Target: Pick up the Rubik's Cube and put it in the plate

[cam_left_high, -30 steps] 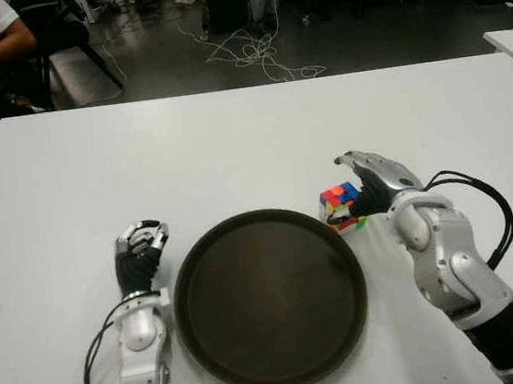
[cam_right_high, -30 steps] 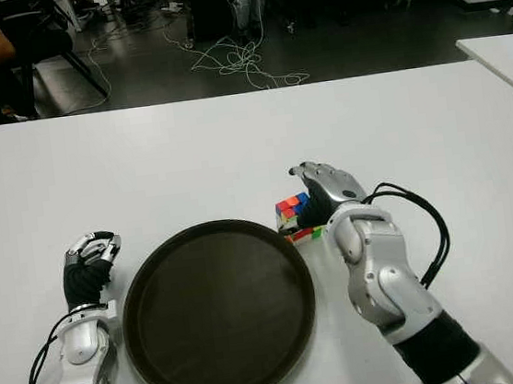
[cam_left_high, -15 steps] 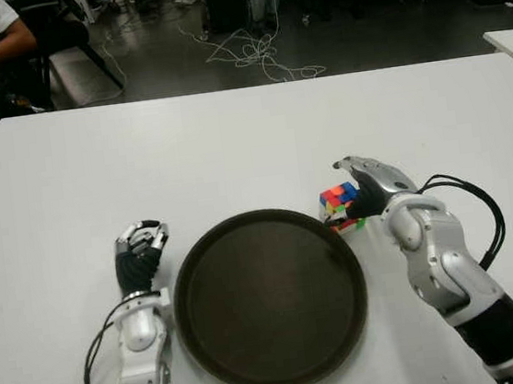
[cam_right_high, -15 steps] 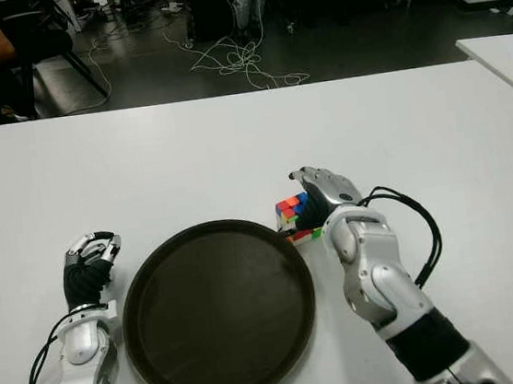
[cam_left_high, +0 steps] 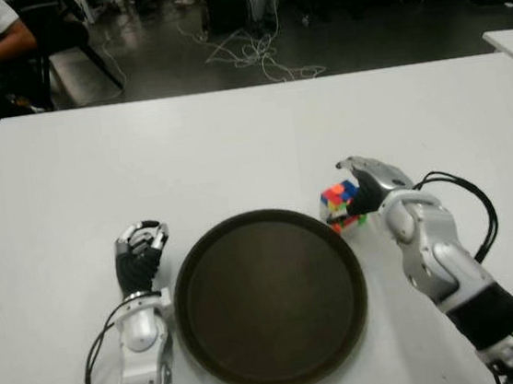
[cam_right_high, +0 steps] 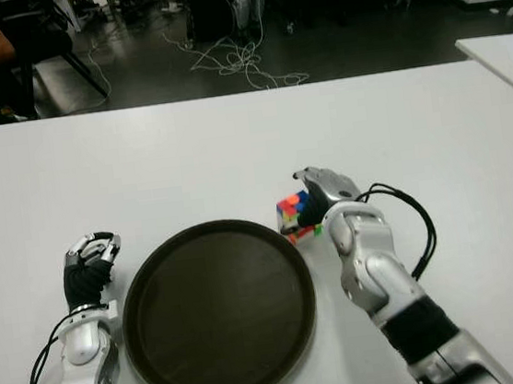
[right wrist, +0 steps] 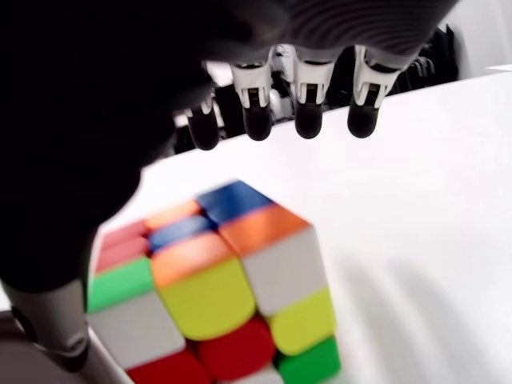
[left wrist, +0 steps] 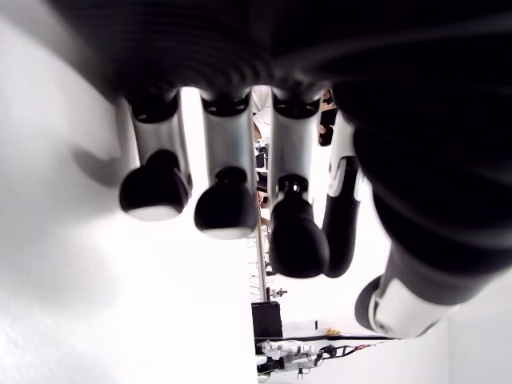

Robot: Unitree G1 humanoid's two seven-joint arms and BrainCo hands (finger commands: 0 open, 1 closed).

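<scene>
The Rubik's Cube [right wrist: 212, 288] is glossy plastic; the plate [cam_left_high: 271, 299] is dark and matt; the bench [cam_left_high: 232, 139] is smooth white.

No legible text, labels, brand marks or nos. in any view. Multicoloured Rubik's Cube [right wrist: 210, 290]: plain colour stickers only, no logo seen. Round dark brown plate [cam_left_high: 271, 299], white tabletop [cam_left_high: 233, 148], and silver-and-black robot hands: no markings readable.
</scene>
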